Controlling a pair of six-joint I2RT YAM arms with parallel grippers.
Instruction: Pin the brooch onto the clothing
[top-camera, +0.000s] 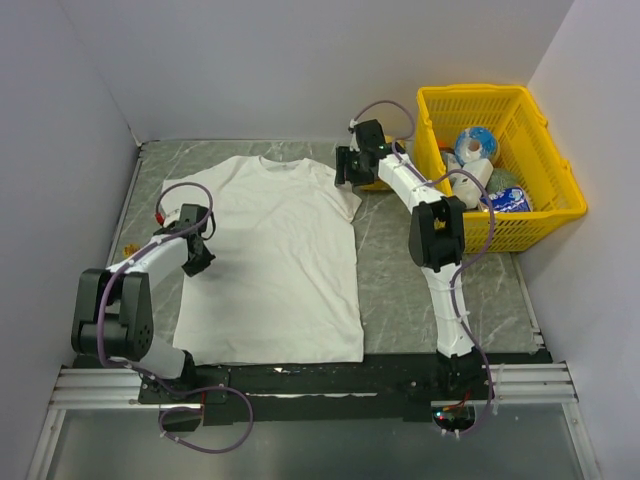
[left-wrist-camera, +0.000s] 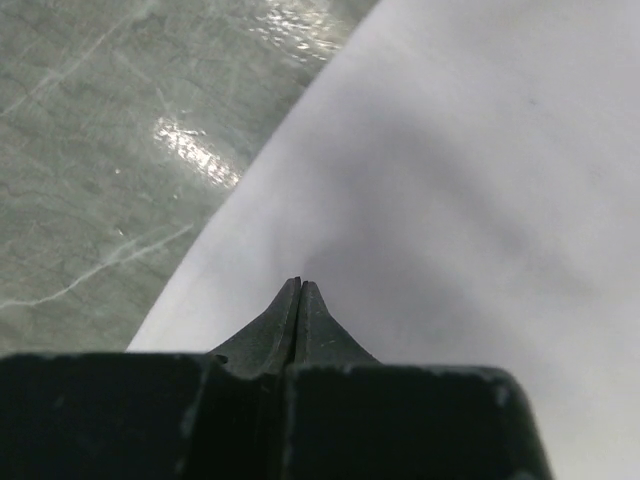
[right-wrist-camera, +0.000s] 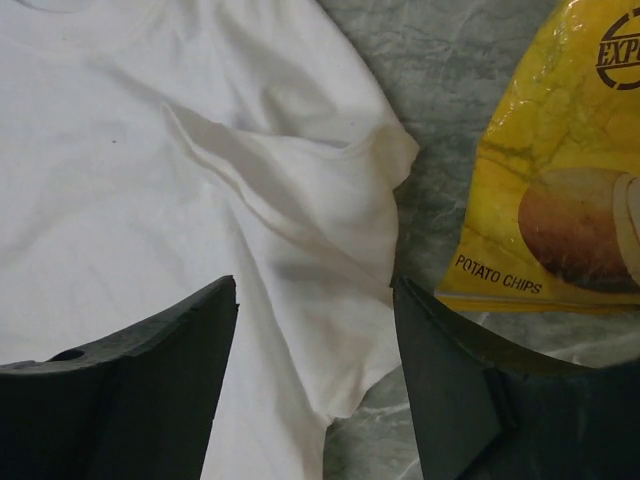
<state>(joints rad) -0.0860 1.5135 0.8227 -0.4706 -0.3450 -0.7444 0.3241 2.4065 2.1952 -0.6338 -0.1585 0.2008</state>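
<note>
1. Two grippers sit at opposite sides of the white T-shirt (top-camera: 280, 260), which lies mostly flat on the table (top-camera: 400, 270).
2. What may be the brooch (top-camera: 128, 250) is a tiny golden-brown speck near the table's left edge, apart from the shirt. It is too small to be sure of.
3. The left gripper (left-wrist-camera: 301, 285) has its fingers pressed together, with the tips at the shirt's left edge. Nothing shows between them.
4. The right gripper (right-wrist-camera: 314, 290) stands wide apart over the shirt's right sleeve (right-wrist-camera: 340, 190), just beside a potato chips bag (right-wrist-camera: 560, 170). It grips nothing.
5. Judging from this, the brooch is not yet in hand, but straightening the shirt's folded right sleeve looks like the step.
6. To fetch the brooch after that, I would confirm the speck first. I would then come down on it with the fingers set narrow so it cannot skid, and keep the shirt flat for the pinning.
7. Hard to make out:
   - whether the left tips pinch any cloth;
   - most of the bag behind the right arm in the top view;
   - the lower contents of the yellow basket (top-camera: 470, 93).
</note>
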